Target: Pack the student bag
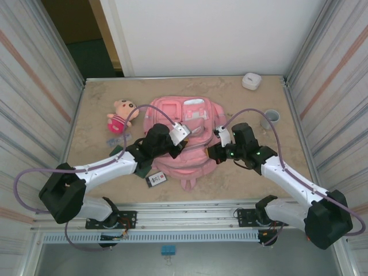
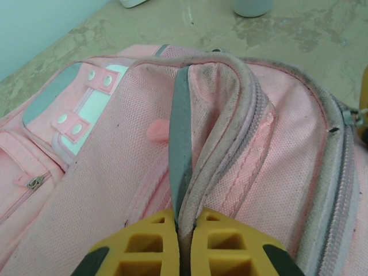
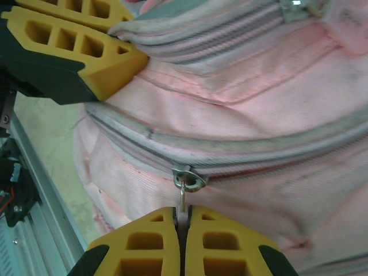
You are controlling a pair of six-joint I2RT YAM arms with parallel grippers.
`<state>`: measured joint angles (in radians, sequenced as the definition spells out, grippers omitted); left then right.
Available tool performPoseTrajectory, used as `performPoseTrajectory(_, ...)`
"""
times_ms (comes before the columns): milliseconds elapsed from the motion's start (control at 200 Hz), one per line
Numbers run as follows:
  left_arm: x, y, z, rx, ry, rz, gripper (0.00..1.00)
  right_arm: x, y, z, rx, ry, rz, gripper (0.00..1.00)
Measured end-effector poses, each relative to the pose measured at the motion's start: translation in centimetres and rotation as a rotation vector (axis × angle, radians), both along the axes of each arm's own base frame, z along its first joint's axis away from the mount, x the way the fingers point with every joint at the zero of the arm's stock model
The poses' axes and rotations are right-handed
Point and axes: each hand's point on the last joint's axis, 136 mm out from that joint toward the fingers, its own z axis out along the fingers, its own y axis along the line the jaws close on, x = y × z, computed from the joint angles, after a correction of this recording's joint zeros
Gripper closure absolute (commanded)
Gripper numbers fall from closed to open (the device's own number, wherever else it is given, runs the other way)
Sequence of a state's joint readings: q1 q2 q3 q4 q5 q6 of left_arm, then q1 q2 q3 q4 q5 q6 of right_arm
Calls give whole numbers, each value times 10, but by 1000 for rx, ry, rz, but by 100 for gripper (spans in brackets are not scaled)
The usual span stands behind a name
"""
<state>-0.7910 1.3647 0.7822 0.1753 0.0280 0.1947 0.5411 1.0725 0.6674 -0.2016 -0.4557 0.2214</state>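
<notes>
On the middle of the marbled table (image 1: 236, 187): large pink fabric backpack (image 1: 172, 112), lying flat, front pockets up. Left claw (image 2: 179, 221) closed tight on a raised fold of the backpack's fabric. Right claw (image 3: 183, 214) pinched shut on small metal zip pull (image 3: 185, 183) at the backpack's right side.

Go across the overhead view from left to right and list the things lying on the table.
Left to right: plush doll → pink backpack → white box → grey cup.
</notes>
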Motion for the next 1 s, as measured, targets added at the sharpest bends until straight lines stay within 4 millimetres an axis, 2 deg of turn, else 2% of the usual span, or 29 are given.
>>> performPoseTrajectory(190, -4, -7, 2, -16, 23, 30, 100, -17, 25, -2, -8, 15, 5, 100)
performPoseTrajectory(376, -5, -14, 5, -56, 50, 55, 100, -19, 42, 0, 24, 34, -53, 98)
performPoseTrajectory(471, -3, -15, 7, -66, 46, 67, 100, -17, 43, -3, 38, 68, -92, 88)
performPoseTrajectory(521, -2, -15, 8, -69, 45, 71, 100, -15, 43, -6, 40, 88, -109, 87)
performPoseTrajectory(551, -3, -15, 8, -69, 46, 71, 100, -15, 43, -7, 39, 99, -115, 88)
performPoseTrajectory(621, -2, -15, 8, -69, 45, 72, 100, -14, 44, -9, 39, 120, -125, 100)
performPoseTrajectory(817, -2, -15, 8, -68, 45, 73, 100, -14, 44, -10, 43, 141, -137, 100)
performPoseTrajectory(902, -2, -15, 8, -68, 45, 73, 100, -14, 44, -10, 45, 147, -142, 88)
performPoseTrajectory(997, -2, -15, 8, -69, 45, 72, 100, -15, 43, -9, 46, 149, -145, 87)
